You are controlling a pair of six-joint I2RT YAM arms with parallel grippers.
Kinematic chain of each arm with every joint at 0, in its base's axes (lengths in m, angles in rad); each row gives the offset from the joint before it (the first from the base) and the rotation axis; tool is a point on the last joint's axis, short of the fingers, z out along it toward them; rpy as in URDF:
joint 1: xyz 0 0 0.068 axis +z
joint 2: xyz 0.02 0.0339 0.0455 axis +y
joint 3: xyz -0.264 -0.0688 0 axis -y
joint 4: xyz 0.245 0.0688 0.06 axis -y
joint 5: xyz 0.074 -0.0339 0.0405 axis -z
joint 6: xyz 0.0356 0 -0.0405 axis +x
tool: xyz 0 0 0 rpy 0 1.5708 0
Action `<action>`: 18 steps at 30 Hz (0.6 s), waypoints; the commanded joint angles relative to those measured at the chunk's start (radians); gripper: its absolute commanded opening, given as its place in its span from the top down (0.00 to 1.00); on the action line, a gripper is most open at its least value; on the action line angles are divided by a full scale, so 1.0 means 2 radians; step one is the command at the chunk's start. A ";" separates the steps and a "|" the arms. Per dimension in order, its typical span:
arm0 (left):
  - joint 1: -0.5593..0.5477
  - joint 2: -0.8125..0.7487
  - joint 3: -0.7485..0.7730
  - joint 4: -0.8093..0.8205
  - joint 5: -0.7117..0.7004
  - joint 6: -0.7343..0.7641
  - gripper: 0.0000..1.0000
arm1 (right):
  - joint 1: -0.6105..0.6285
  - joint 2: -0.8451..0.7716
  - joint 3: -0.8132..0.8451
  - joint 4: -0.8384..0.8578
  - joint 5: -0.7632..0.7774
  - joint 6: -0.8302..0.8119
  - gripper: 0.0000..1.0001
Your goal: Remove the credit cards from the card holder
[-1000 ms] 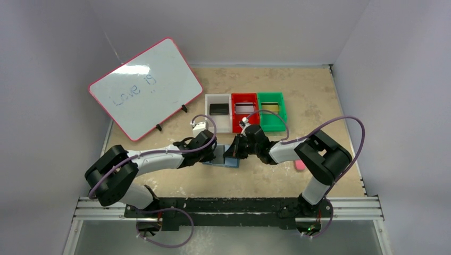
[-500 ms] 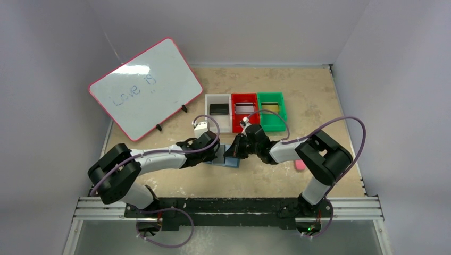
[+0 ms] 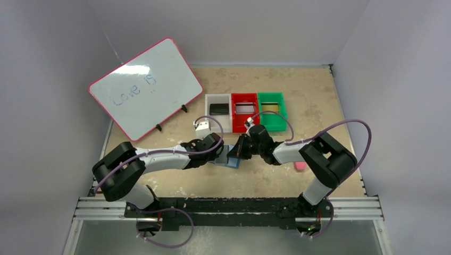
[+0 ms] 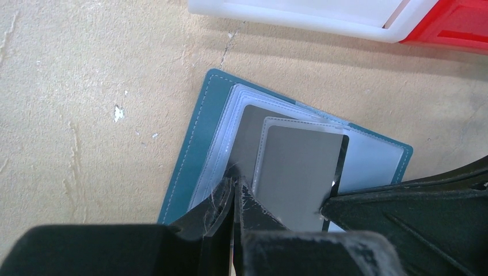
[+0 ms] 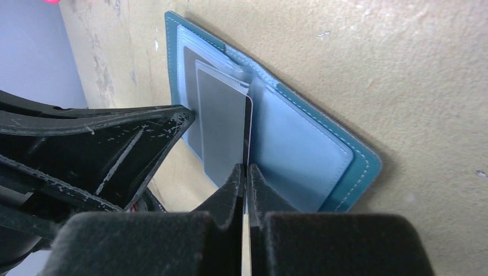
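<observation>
On rough tan bench: holder open flat, stitched slate-blue cover, glossy clear sleeves. Thin matte grey card seemingly part out of holder's top sleeve, edge nipped in right claw for the pull. Left claw closed tight, tips on holder's sleeve edge, likely pinning it down.

- The left arm stretches forward and to the right from its base, with its forearm low and nearly level.
- The left gripper points down and its black fingers are pressed tightly together.
- The right arm folds at the elbow and reaches left toward the centre.
- The right gripper almost meets the left one, its jaws pinched on the edge of a thin silvery-grey credit card.
</observation>
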 commanded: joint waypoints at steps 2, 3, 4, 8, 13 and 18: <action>0.003 0.037 -0.023 -0.076 -0.014 0.002 1.00 | -0.006 -0.018 -0.020 0.005 0.003 0.008 1.00; 0.003 0.036 -0.021 -0.077 -0.014 0.003 1.00 | -0.006 -0.018 -0.021 0.007 0.002 0.008 1.00; 0.002 0.033 -0.020 -0.076 -0.013 0.003 1.00 | -0.007 -0.017 -0.022 0.010 0.001 0.008 1.00; 0.001 -0.006 -0.011 -0.066 0.005 0.007 1.00 | -0.007 0.008 -0.014 0.023 -0.010 0.007 1.00; 0.001 -0.066 0.008 -0.042 0.027 0.008 0.83 | -0.007 0.024 -0.021 0.049 -0.011 0.021 1.00; 0.001 -0.062 0.013 -0.005 0.058 0.011 0.76 | -0.007 0.024 -0.025 0.043 -0.002 0.023 1.00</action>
